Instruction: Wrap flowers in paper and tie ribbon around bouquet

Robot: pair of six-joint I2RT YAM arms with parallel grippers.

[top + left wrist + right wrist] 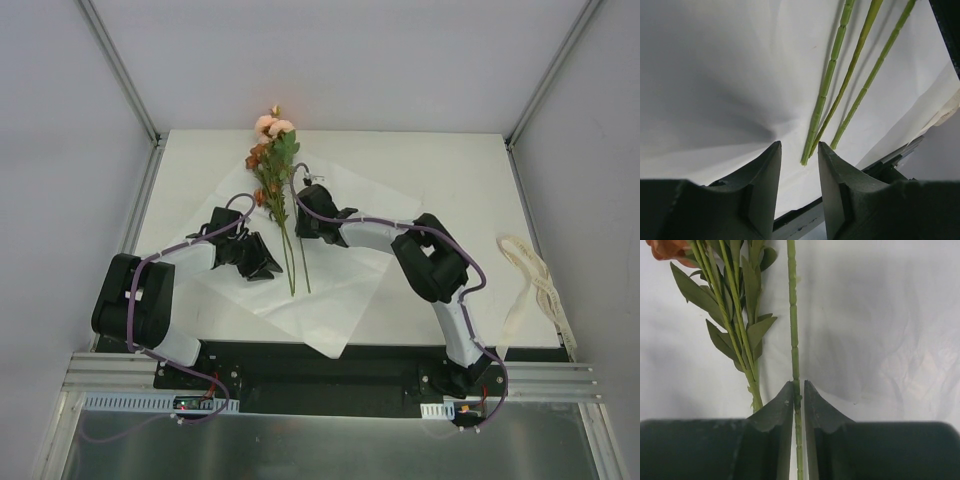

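The flowers [276, 170] lie along the middle of the white paper [335, 300], blooms past its far edge. The left gripper [799, 150] sits released at the stem ends. The right gripper [798, 386] closely flanks one stem, but its grip is impossible to tell.

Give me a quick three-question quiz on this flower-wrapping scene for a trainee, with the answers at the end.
1. True or false: the ribbon is tied around the flowers.
2. What sits between the fingertips of the right gripper? A) a stem B) the ribbon C) a bloom
3. Fill in: the flowers lie on the ____.
Key: 1 false, the ribbon lies loose near the right edge of the table, off the paper. 2 A, a single stem. 3 paper.
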